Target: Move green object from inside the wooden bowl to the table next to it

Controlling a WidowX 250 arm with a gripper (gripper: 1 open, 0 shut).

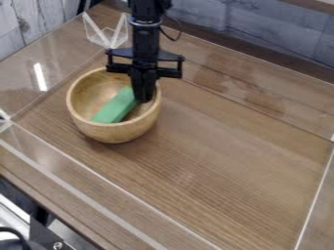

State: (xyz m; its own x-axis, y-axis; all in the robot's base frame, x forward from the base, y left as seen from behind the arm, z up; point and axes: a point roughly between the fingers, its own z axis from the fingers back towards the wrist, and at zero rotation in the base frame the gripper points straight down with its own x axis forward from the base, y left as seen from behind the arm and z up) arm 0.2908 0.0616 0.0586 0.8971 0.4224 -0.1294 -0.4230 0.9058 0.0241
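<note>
From my station I see the gripper (145,95) pointing straight down, with its black fingers dipped just inside the far right part of the wooden bowl (81,94). The fingers look pressed together; I see no gap between them. The green object (115,109) is in the bowl, below and to the left of the fingertips as the camera shows it. It lies slanted, with its upper end right against the tips and its lower end down toward the near left of the bowl's hollow. I can't tell whether that upper end is pinched between the fingers or only leaning beside them, because the dark fingers cover the contact. The rest of the block seems to lie along the bowl's inner slope.

The bowl sits on the table (222,146), directly under the gripper, and its right rim is just beside the fingers. To the right of the gripper, glossy brown tabletop stretches away. The arm (146,24) rises straight up from the gripper and out of the top of the view
</note>
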